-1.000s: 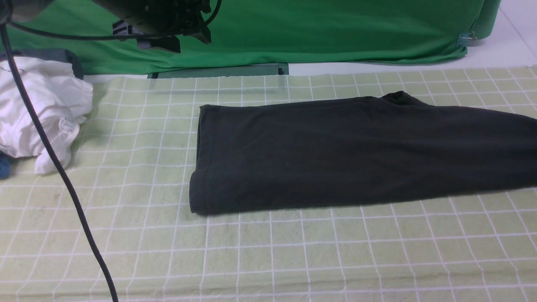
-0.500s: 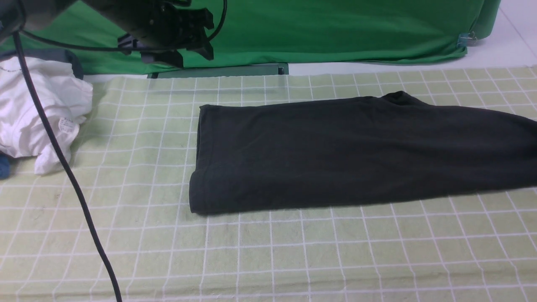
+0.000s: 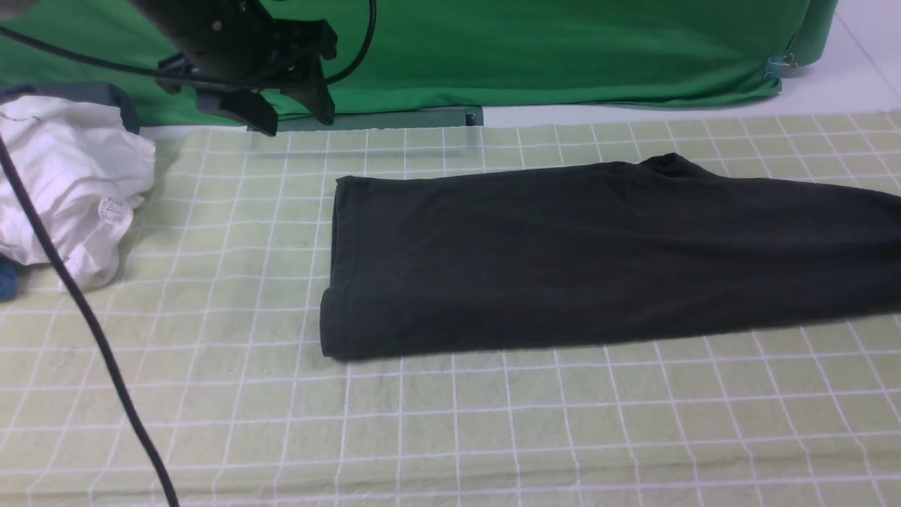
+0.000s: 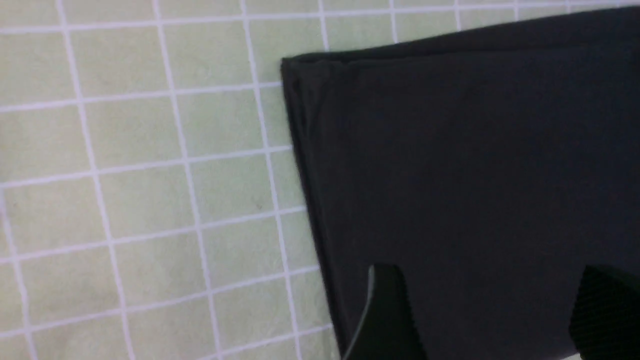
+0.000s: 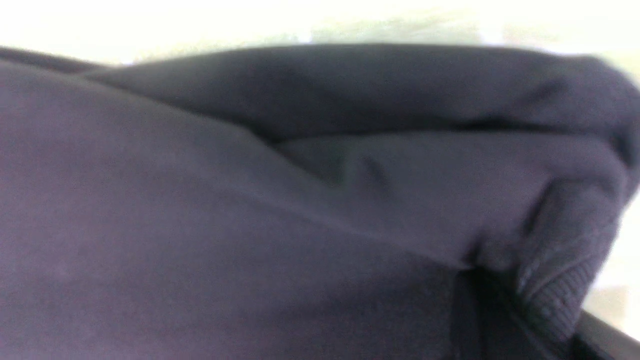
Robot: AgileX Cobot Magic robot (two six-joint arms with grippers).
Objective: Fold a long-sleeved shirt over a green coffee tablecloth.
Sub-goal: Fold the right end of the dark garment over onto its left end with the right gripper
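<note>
Shirt: the long-sleeved shirt (image 3: 563, 260) lies flat on the green coffee tablecloth (image 3: 211, 394), folded into a long black band that runs from the middle of the cloth to the right.
Shirt, change: it lies as it did a second ago, with its left edge and near-left corner in the same grid squares.
Shirt, hidden: its right end is cut off by the edge of the front view, and no print shows on the upper face.
Right hand: out of the front view, with its fingers together. Its wrist view is filled with blurred black fabric and a ribbed cuff (image 5: 555, 285). Whether fabric is pinched between the fingers I cannot tell.
Left hand: the left hand (image 3: 294, 121) hangs in the air at the far left with its fingers (image 4: 387, 315) spread apart, holding nothing. Its wrist view looks down on the shirt's left end.
Left hand, change: it is nearer the camera than a second ago.
Cable: the black cable (image 3: 91, 317) crossing the near-left has swung leftward.
Surroundings: a crumpled white garment (image 3: 70, 183) sits at the left edge, well apart from the shirt. A deep-green backdrop (image 3: 528, 49) hangs along the far side.
</note>
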